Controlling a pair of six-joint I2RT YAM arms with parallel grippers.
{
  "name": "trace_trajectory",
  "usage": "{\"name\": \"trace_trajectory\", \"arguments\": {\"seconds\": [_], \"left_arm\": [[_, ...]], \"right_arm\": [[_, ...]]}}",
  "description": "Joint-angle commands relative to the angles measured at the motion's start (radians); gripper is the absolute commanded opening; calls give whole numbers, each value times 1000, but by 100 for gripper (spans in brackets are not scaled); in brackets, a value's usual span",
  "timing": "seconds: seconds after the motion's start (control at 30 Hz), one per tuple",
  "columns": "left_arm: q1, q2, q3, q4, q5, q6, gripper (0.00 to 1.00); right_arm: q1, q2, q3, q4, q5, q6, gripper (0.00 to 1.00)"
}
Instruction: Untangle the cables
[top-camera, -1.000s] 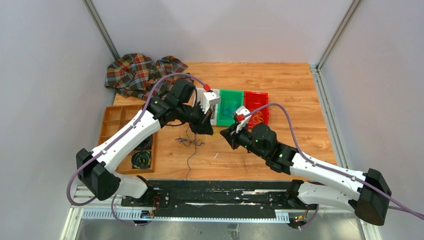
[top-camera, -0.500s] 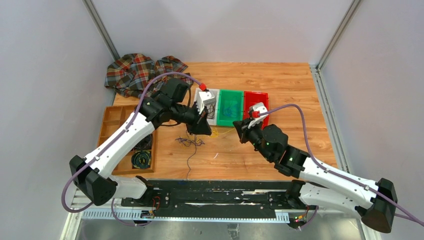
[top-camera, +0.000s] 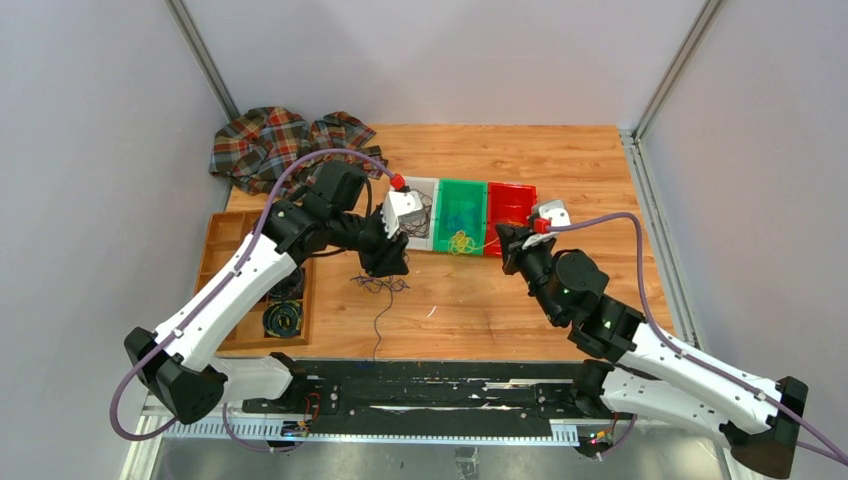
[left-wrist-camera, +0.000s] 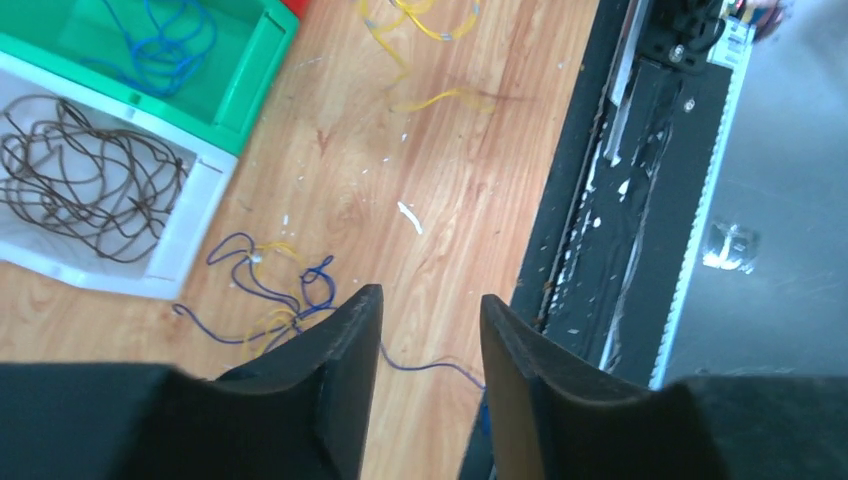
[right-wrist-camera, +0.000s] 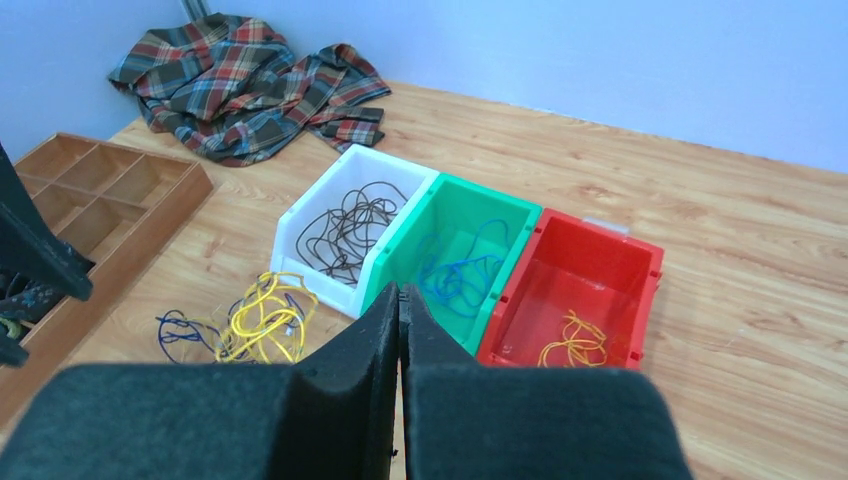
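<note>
A tangle of dark blue cable (top-camera: 378, 285) with some yellow in it lies on the wooden table. It also shows in the left wrist view (left-wrist-camera: 262, 290) and the right wrist view (right-wrist-camera: 180, 335). My left gripper (top-camera: 388, 266) hovers well above it, open and empty (left-wrist-camera: 428, 305); a blue strand runs under the gap. My right gripper (top-camera: 503, 240) has its jaws pressed together (right-wrist-camera: 400, 292). A yellow cable bundle (top-camera: 461, 242) hangs in the air, and a thin strand leads from it to the right fingertips. The bundle also shows in the right wrist view (right-wrist-camera: 262, 318).
A white bin (right-wrist-camera: 300, 215) holds brown cable, a green bin (right-wrist-camera: 520, 215) blue cable, a red bin (right-wrist-camera: 645, 255) orange-yellow cable. A wooden compartment tray (top-camera: 225, 250) stands at the left, a plaid cloth (top-camera: 270, 145) at the back left, a black rail (top-camera: 430, 385) along the near edge.
My right gripper has moved right and back toward the red bin, drawing the yellow cable out of the tangle. My left gripper has shifted slightly left, over the blue tangle.
</note>
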Motion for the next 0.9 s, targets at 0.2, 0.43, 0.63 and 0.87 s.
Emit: {"name": "trace_trajectory", "arguments": {"seconds": [0.2, 0.43, 0.63, 0.87], "left_arm": [[6, -40, 39, -64, -51, 76, 64], [52, 8, 2, -59, -185, 100, 98], [256, 165, -18, -53, -229, 139, 98], [350, 268, -38, -53, -292, 194, 100]], "right_arm": [[-42, -30, 95, -25, 39, -117, 1], [-100, -11, 90, -22, 60, -153, 1], [-292, 182, 110, -49, 146, -140, 1], [-446, 445, 231, -65, 258, -145, 1]]}}
